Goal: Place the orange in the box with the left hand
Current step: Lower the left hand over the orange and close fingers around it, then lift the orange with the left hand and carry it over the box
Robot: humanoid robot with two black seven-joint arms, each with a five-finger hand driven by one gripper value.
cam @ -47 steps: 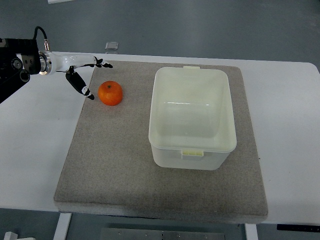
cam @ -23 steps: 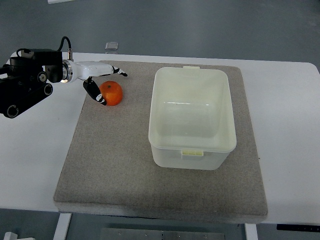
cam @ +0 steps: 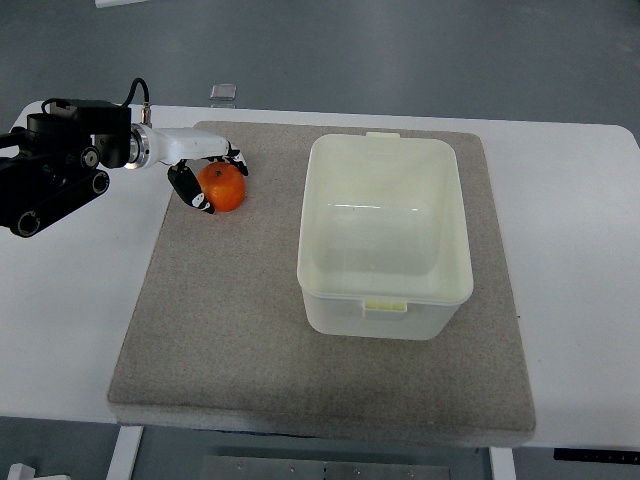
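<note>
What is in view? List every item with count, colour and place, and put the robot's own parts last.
orange: one, orange, on the far left part of the mat, between the fingers of the left hand.
box: one, pale cream, open and empty, on the right half of the mat.
mat: one, grey-beige, covering the middle of the table.
table: one, white, under the mat.
small clear object: one, at the table's far edge, too small to identify.
left hand: one, white with black fingertips, curled around the orange; its black arm enters from the picture's left edge.
right hand: not in view.
</note>
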